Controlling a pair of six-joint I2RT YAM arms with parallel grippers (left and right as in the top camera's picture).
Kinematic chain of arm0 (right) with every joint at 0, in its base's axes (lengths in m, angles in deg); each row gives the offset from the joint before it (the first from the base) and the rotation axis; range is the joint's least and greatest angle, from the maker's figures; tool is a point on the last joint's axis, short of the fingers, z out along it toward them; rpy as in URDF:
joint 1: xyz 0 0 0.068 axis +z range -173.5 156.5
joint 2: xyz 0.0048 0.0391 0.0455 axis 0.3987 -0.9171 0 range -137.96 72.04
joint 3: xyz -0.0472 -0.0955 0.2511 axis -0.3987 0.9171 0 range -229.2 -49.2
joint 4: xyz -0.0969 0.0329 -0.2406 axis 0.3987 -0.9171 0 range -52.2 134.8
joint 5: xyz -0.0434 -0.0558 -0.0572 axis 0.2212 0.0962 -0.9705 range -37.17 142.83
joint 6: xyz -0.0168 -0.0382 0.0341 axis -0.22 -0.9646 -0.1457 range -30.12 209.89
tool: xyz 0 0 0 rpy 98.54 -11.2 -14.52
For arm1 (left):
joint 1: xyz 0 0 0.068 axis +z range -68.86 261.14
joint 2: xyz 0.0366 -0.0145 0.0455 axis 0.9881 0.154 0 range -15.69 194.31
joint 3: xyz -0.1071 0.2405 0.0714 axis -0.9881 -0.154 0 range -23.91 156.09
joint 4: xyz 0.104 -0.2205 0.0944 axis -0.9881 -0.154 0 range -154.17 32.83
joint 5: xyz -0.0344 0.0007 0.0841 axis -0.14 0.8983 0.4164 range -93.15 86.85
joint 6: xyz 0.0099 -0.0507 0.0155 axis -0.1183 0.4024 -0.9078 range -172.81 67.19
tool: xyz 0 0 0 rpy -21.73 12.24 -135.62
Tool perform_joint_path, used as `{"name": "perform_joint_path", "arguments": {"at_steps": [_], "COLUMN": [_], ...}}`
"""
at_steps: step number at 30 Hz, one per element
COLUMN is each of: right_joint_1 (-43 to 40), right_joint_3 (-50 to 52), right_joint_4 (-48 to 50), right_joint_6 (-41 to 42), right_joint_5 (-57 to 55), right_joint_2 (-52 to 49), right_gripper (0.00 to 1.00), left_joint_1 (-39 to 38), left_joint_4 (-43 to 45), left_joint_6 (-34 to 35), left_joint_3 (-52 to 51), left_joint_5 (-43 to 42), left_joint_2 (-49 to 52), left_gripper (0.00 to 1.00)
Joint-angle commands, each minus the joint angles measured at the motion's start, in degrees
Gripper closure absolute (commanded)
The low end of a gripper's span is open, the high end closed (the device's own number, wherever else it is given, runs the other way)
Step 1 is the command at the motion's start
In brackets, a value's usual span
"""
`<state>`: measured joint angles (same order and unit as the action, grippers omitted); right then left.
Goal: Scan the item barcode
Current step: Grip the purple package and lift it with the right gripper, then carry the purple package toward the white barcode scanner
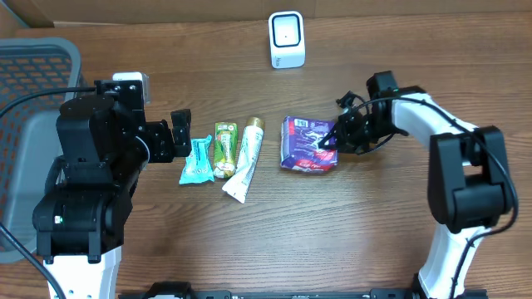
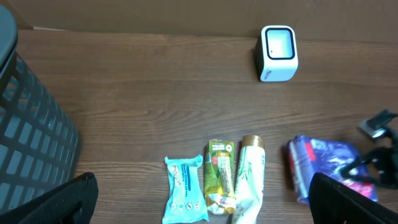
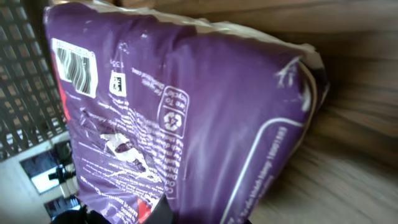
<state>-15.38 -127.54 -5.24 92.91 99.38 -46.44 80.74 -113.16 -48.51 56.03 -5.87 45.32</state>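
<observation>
A purple snack packet (image 1: 306,143) lies right of the table's centre. My right gripper (image 1: 327,142) is shut on its right edge. In the right wrist view the packet (image 3: 186,106) fills the frame, with a barcode (image 3: 74,65) on its upper left corner and one dark fingertip (image 3: 169,208) pressed against its lower edge. Whether the packet is off the wood I cannot tell. The white scanner (image 1: 287,39) stands at the back centre, also in the left wrist view as scanner (image 2: 277,52). My left gripper (image 1: 180,135) hangs open, with nothing between its fingers (image 2: 68,200).
A light blue wipes packet (image 1: 197,160), a yellow-green packet (image 1: 224,149) and a white tube (image 1: 247,159) lie side by side left of the purple packet. A grey mesh basket (image 1: 33,75) stands at the far left.
</observation>
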Motion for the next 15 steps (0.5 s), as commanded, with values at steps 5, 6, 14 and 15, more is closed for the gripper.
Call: {"name": "perform_joint_path", "arguments": {"at_steps": [5, 6, 14, 15], "right_joint_1": [-0.4, -0.3, 0.1, 0.1], "right_joint_3": [-6.8, -6.8, -6.8, -6.8], "right_joint_4": [-3.8, -3.9, -5.6, -5.9], "right_joint_6": [0.0, 0.0, -0.1, -0.1], "right_joint_5": [-10.6, -12.2, -17.2, -18.0], "right_joint_2": [18.1, 20.2, 31.1, 31.9], "right_gripper": [0.96, 0.96, 0.96, 0.96], "left_joint_1": [0.0, 0.0, 0.0, 0.0], "left_joint_4": [0.0, 0.0, 0.0, 0.0], "left_joint_6": [-0.5, -0.5, -0.5, -0.5], "left_joint_3": [0.9, 0.9, 0.9, 0.9], "left_joint_5": [0.2, 0.2, 0.2, 0.2], "left_joint_2": [-0.3, -0.3, -0.3, -0.3], "left_gripper": [0.00, 0.00, 0.00, 0.00]}}
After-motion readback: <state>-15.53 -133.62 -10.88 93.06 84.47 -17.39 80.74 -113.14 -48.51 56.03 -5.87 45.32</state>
